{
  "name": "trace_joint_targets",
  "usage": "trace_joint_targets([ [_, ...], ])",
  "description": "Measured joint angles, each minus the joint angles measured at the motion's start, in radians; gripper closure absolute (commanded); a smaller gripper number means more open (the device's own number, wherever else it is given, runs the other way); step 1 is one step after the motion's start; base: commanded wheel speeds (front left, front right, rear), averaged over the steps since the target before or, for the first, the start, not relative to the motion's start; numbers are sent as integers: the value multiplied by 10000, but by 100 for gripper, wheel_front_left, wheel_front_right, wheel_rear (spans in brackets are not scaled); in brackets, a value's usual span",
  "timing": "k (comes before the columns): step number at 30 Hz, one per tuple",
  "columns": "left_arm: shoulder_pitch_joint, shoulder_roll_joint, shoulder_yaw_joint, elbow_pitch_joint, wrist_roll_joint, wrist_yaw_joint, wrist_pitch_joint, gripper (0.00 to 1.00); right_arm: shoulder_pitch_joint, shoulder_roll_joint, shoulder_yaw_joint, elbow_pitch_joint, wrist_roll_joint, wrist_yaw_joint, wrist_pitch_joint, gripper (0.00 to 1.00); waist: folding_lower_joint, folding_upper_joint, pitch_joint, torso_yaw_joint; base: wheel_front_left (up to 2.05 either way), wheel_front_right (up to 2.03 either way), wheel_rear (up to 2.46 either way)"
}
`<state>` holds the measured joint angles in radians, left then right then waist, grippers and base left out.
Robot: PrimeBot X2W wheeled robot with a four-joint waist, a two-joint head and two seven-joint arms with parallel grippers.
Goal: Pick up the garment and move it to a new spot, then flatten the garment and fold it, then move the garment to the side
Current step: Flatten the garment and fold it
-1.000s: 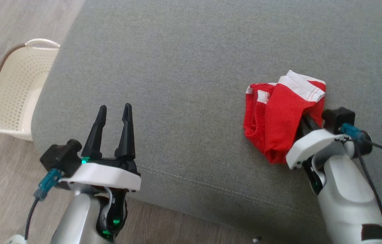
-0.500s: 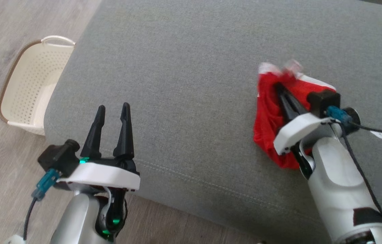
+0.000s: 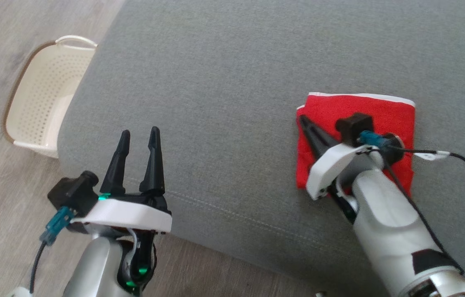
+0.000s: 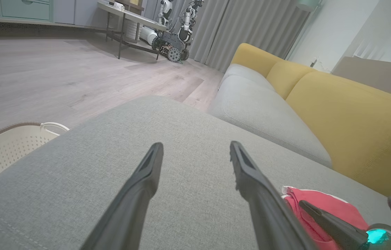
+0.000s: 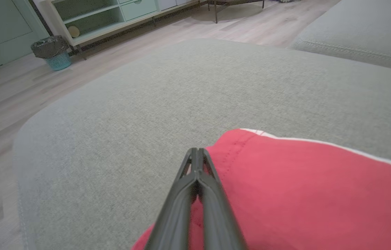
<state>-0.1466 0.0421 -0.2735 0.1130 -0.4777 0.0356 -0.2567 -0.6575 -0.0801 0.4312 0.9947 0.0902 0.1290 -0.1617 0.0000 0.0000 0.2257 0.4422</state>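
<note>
Red fabric garment w/ white trim (image 3: 393,113) lies folded flat, approx. square, on grey sofa cushion (image 3: 215,82); right gripper (image 3: 303,120) fingers clenched together over its left edge, left gripper (image 3: 139,135) fingers spread, empty.

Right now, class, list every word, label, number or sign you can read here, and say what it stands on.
None can be read.
The garment: plain red with a white edge, no print showing.
The basket: no lettering showing.
The tag on the right arm's cable: white, too small to read.
</note>
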Motion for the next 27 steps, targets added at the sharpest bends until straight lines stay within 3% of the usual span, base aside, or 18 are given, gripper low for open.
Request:
trace_joint_targets([
  [5,-1,-2,38,50,15,-6,0,0,129,44,1569,-410,1331,0,13,100,0,0,-65,-261,0,0,0],
  [9,-5,0,127,52,132,-12,0,0,30,-42,1494,-589,1672,0,-203,100,0,0,-148,-545,0,0,0],
  [19,-6,0,481,48,378,-123,0,0,-181,-909,-809,-1432,1012,0,-798,100,0,0,-532,-1524,0,0,0],
  [27,-7,0,652,-63,560,-196,0,0,1410,-1001,-2853,-3791,-232,0,-888,100,0,0,-767,-2370,0,0,0],
])
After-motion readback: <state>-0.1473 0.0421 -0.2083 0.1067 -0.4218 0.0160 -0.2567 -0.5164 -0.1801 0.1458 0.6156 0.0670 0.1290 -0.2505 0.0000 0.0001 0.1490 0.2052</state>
